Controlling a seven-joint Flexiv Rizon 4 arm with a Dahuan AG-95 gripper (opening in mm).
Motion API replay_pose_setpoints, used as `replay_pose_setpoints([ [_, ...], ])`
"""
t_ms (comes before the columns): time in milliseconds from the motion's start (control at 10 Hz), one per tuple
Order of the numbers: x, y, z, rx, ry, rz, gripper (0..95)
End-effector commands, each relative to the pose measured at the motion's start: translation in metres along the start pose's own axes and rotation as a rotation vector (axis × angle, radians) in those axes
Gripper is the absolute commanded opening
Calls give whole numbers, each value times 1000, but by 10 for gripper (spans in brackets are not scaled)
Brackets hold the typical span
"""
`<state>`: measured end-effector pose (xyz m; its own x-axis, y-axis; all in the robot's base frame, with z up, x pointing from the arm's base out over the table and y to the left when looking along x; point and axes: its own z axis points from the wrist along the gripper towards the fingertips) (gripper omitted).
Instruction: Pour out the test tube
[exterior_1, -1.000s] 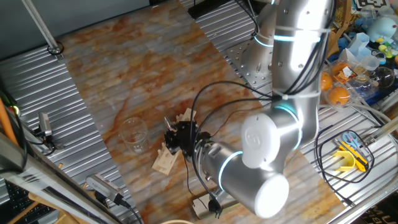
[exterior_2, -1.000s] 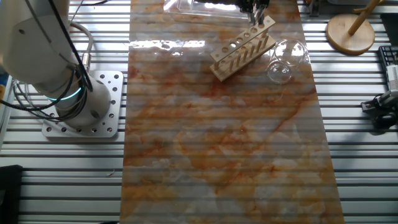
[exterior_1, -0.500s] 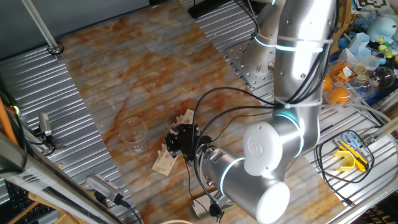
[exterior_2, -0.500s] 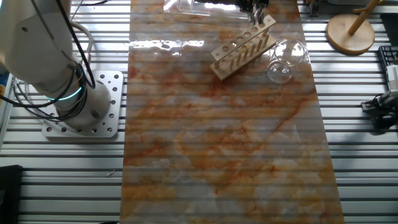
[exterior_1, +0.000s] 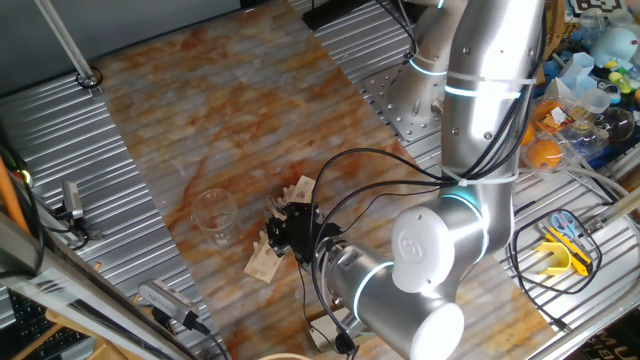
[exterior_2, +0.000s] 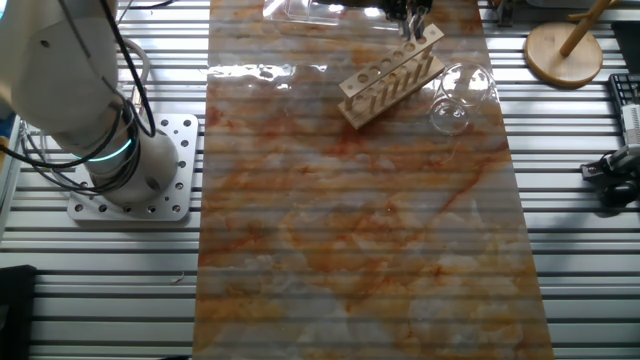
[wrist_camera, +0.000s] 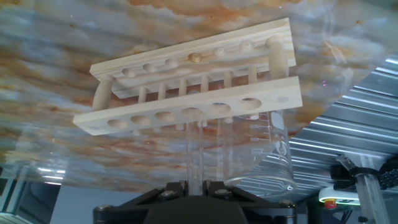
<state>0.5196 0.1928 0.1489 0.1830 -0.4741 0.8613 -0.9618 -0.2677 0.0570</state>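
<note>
Arm elbow shifted, tool (exterior_1: 283, 228) unmoved over rack (exterior_2: 390, 76)

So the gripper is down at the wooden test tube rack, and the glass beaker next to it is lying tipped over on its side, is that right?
Not quite. The gripper is at the wooden rack, but the beaker beside it stands upright, mouth up, as one fixed view shows.
</note>
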Motion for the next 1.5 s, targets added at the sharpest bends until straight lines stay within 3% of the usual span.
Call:
replay_pose_setpoints([
  [100,-2,0,1,-4,10,-3,0],
  [1500,-23,-2,7,-22,55,8,0],
])
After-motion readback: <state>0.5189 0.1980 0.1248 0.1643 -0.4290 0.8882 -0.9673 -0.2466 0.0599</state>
